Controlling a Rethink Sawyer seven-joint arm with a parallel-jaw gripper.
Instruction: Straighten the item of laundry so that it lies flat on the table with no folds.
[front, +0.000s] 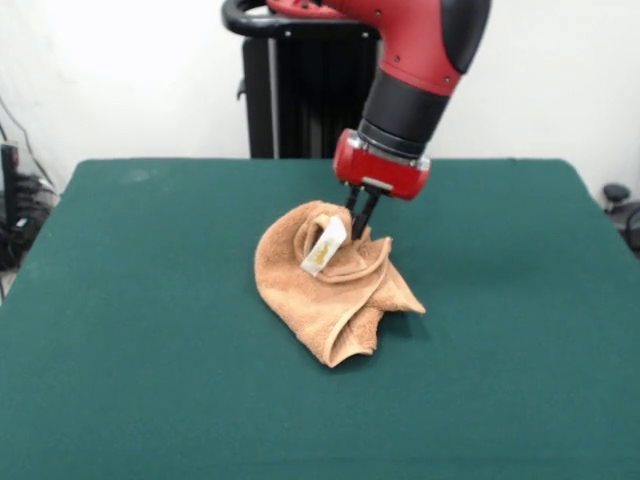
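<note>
At the frame's centre the gripper (359, 228) pinches the top of the crumpled towel (330, 290), its white label (325, 246) showing, heaped on the green table (150, 330).

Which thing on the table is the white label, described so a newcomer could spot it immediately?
Start at the green table and find the crumpled tan towel near its middle. At the top of that heap, just left of the black pincer, a small white label with yellow print sticks up, the only white patch on it.
</note>
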